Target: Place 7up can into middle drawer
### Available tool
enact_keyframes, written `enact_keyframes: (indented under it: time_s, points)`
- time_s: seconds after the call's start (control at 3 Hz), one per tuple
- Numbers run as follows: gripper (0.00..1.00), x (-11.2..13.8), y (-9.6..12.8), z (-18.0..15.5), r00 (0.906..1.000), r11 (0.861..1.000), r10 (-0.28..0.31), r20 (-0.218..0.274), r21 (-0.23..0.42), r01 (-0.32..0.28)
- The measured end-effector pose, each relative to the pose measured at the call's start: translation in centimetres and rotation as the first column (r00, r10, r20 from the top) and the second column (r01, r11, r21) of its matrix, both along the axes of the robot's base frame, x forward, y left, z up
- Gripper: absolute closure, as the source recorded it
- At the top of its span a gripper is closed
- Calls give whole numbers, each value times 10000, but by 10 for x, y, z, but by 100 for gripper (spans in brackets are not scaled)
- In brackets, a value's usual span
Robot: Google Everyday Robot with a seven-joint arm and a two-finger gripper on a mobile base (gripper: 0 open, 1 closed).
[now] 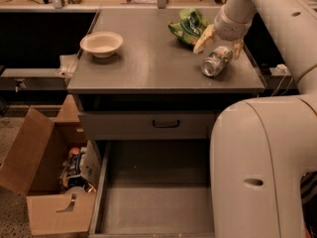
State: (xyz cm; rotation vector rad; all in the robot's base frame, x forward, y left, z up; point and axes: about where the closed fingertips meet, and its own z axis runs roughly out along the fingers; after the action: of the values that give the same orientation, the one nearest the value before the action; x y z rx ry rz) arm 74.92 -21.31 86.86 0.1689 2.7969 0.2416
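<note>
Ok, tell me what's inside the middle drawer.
Only bare grey floor shows in the middle drawer; the robot's body hides its right side. The gripper is at the 7up can, jaws open.

The pincer (218, 48) over the 7up can (215, 63) perhaps hides its far end.

Smooth cream-white rounded arm (270, 19) with oval holes (253, 182); yellowish tool (218, 51) above the countertop (148, 58).

High front view, hand (221, 43) upper right
</note>
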Motion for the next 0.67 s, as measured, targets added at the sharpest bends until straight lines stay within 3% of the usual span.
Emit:
enact_keyframes:
  time_s: [0.33,0.67]
  points:
    - [46,-1,5,-1,9997,9999,73,-232,-84,-75]
    - [75,-2,14,-2,9990,9992,285,-354,289,-274]
